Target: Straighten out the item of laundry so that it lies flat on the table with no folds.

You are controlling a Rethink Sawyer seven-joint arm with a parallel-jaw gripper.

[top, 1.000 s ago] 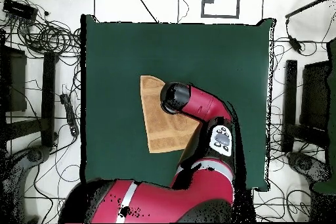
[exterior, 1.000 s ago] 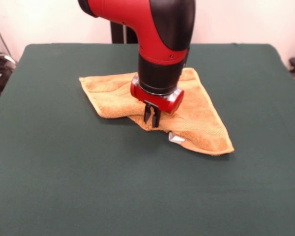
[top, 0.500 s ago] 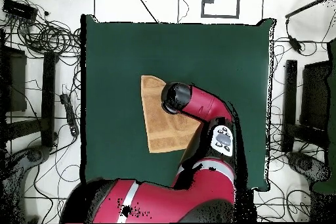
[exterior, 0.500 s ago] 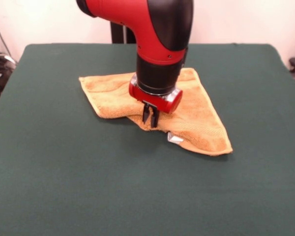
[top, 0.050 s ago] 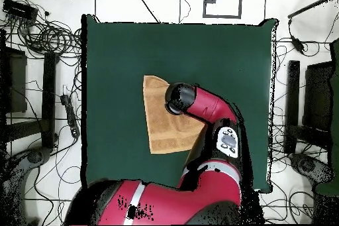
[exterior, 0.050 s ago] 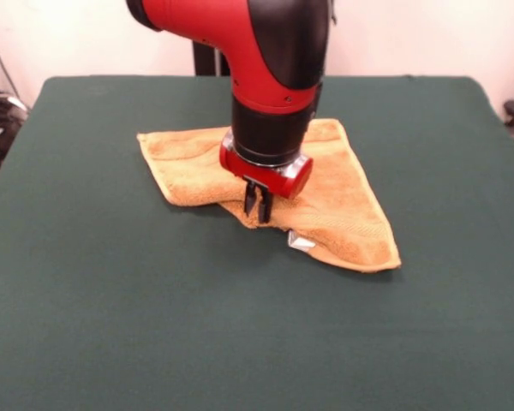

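Note:
The item of laundry [exterior, 0.050 s ago: 347, 210] is an orange-yellow towel folded over into a rough triangle, lying mid-table on the dark green table [exterior, 0.050 s ago: 111, 300]. A small white tag [exterior, 0.050 s ago: 301, 242] pokes out under its near edge. My gripper [exterior, 0.050 s ago: 257, 205] points straight down at the towel's near folded edge, fingers pressed together on the cloth. In the overhead view the towel [top, 0.050 s ago: 159, 124] shows as a wedge left of the arm's wrist [top, 0.050 s ago: 180, 99], which hides the gripper and the towel's right part.
The table [top, 0.050 s ago: 218, 51] reaches well beyond the towel on every side. Cables and black equipment [top, 0.050 s ago: 40, 38] lie on the floor around it. The red arm [top, 0.050 s ago: 212, 170] covers the table's lower right part in the overhead view.
The gripper has shifted slightly left in the front view, and the towel has slid with it; its right corner has drawn in a little.

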